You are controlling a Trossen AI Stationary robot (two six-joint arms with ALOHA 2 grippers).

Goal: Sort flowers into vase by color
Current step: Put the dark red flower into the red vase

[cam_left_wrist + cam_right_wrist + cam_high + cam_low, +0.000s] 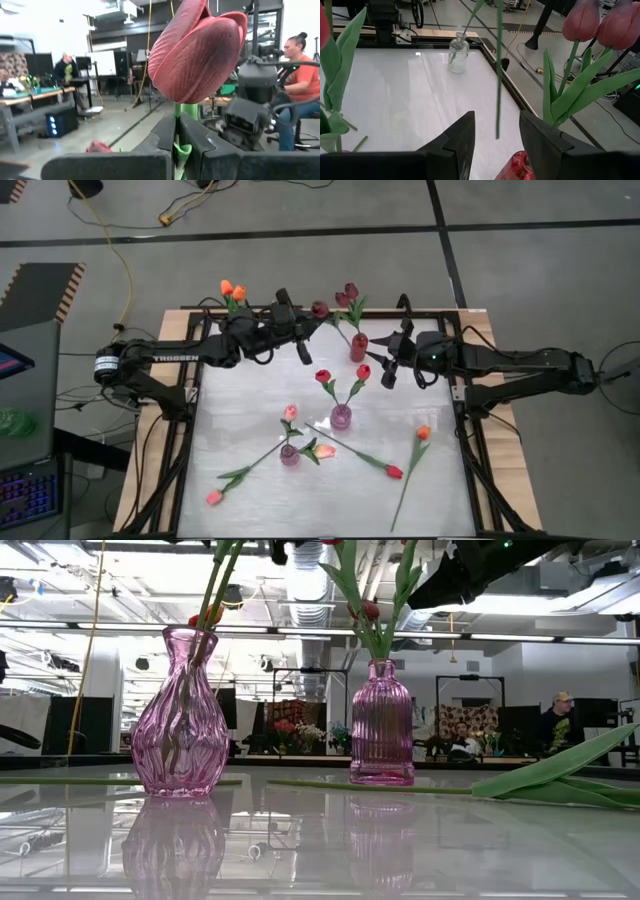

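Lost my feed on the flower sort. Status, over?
Left tool shut on dark maroon tulip stem, lifted near red vase. Right tool open beside that vase, stem hanging between its fingers. Loose tulips still on table.

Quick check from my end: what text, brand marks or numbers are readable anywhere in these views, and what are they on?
"TROSSEN": white lettering along the left arm, read in the high view.
Round white label on the left arm's base: printed, too small to read.
Screens and boards in the room behind, in the low and left wrist views: nothing legible.
Vases, flowers, table: no text seen.

Grey floor (300,240) with dark seams; yellow cable (118,250); seated person (300,90); exposed ceiling ducts (305,580).
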